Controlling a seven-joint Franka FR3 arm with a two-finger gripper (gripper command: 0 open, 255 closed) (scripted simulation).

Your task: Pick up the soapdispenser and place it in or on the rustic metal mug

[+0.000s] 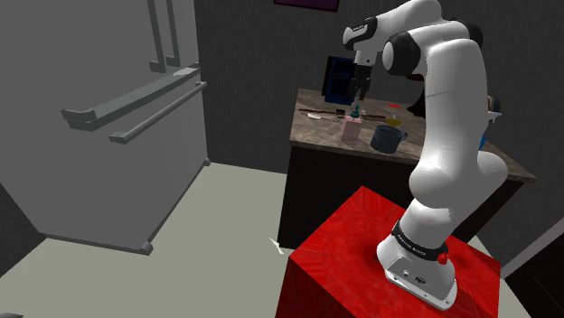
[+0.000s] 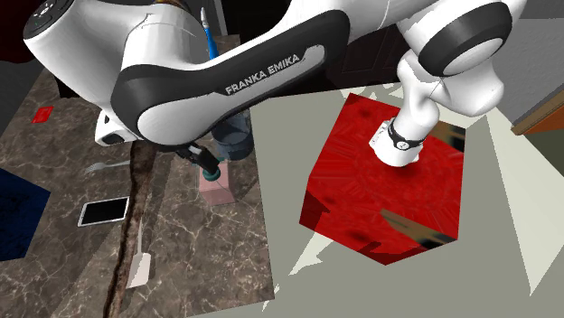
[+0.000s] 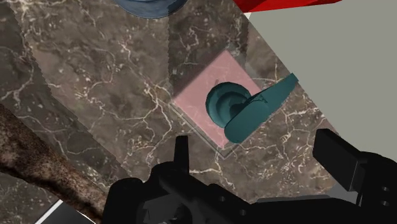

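Note:
The soap dispenser [image 1: 350, 128] is a pink square bottle with a teal pump [image 3: 245, 109], upright on the dark marble counter [image 1: 316, 135]. The mug [image 1: 389, 137] is dark blue-grey and stands just beside the bottle, toward the stand; only its rim [image 3: 149, 5] appears in the wrist view. My gripper [image 1: 359, 99] hangs right above the pump, open. In the wrist view the fingers [image 3: 340, 156] stand wide apart around empty space, my gripper [image 3: 261, 156] touching nothing. From the second exterior view, the bottle [image 2: 217, 187] sits under the arm, with the mug [image 2: 233, 137] partly hidden behind it.
A phone [image 2: 102, 210], a small red item [image 2: 42, 114], a flat utensil [image 2: 140, 269] and a dark blue object [image 2: 14, 212] lie on the counter. A small yellow item [image 1: 394, 118] stands behind the mug. A grey fridge [image 1: 108, 117] is on the shoulder view's left, the red stand [image 1: 361, 262] below.

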